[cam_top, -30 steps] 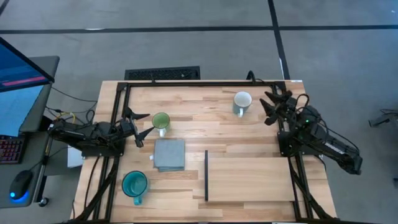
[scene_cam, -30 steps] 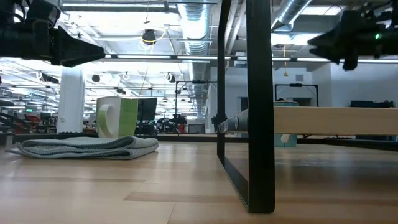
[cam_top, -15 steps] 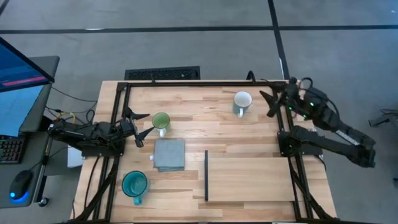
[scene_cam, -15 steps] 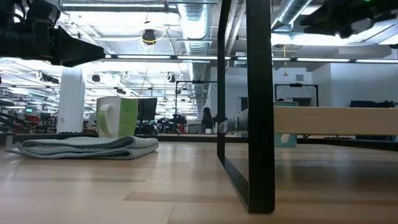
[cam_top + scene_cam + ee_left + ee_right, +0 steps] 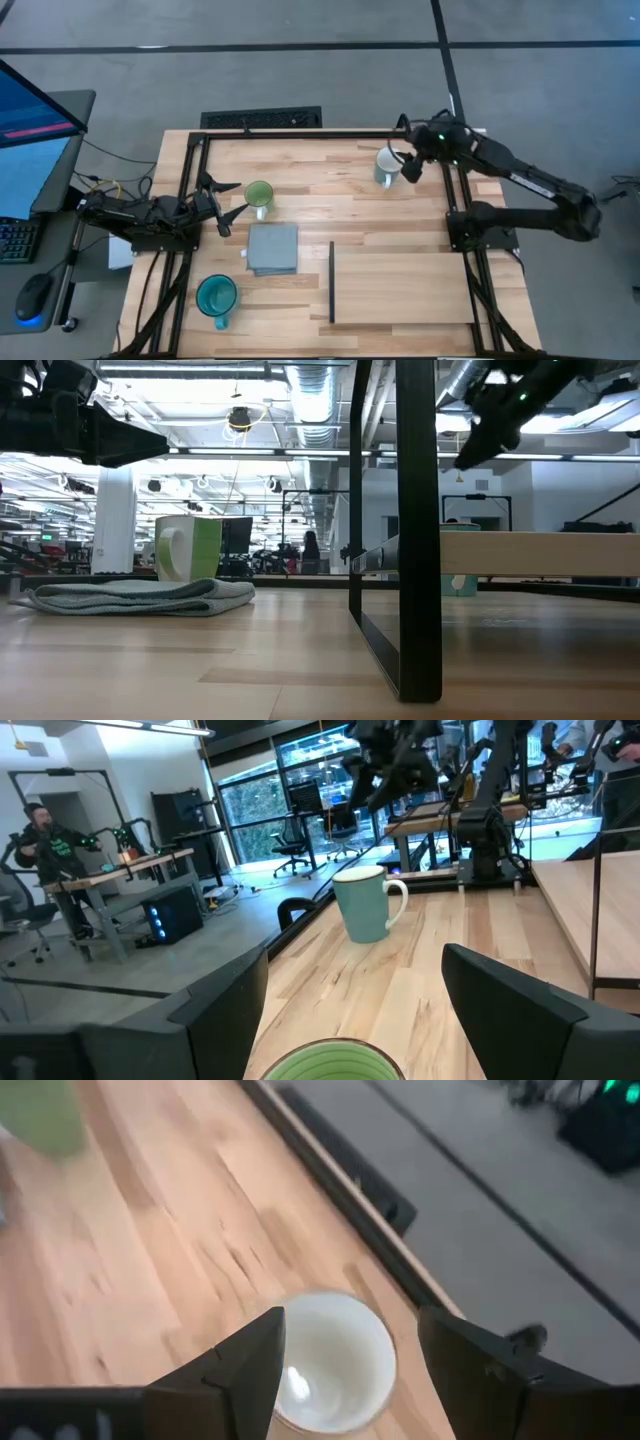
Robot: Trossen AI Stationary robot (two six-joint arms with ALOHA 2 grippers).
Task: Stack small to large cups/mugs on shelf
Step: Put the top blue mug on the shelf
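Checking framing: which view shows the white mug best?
The left wrist view: the white mug stands whole, handle visible. The high view shows it small from above; the right wrist view shows only its rim; the low view misses it.

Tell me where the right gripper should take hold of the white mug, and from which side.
Probably by the rim, from straight above. The white mug stands upright, mouth up, and the right gripper hovers open beside it, its fingers either side of the rim in the wrist view. One finger inside, one outside the wall, away from the handle, which points toward the table's front.
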